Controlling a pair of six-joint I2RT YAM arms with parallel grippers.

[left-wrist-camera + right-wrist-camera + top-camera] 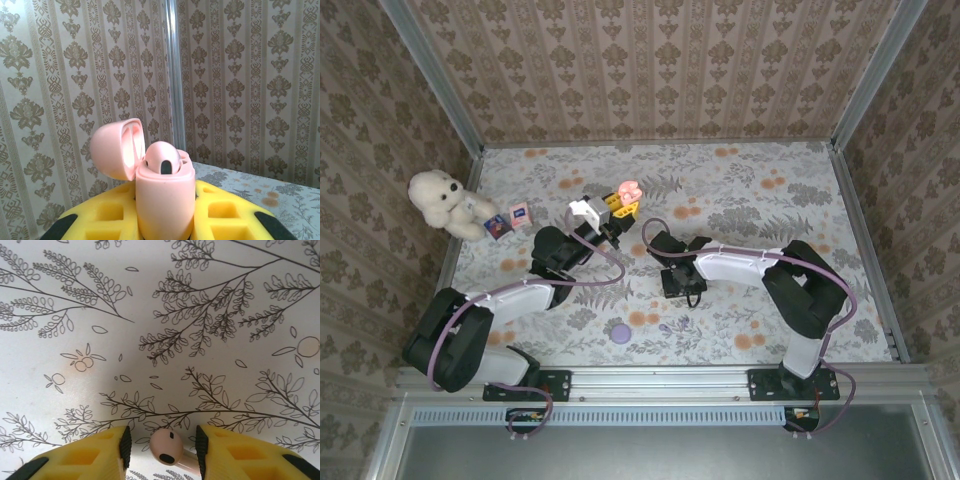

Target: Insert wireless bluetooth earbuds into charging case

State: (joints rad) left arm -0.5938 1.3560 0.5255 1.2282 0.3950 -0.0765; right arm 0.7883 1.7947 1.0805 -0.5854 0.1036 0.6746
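One earbud point(166, 447) lies on worktop point(150, 315), stem pointing lower right, inside spread right gripper point(162, 452). Left gripper point(165, 222) pinches upright charging case point(165, 195), lid hinged open leftward.

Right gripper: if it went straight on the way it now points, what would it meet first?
The right gripper would first meet the earbud lying between its fingers, then the flowered table just behind it; depth is unclear.

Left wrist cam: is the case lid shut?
No: the lid is flipped back to the left of the charging case, and an earbud sits in the open top.
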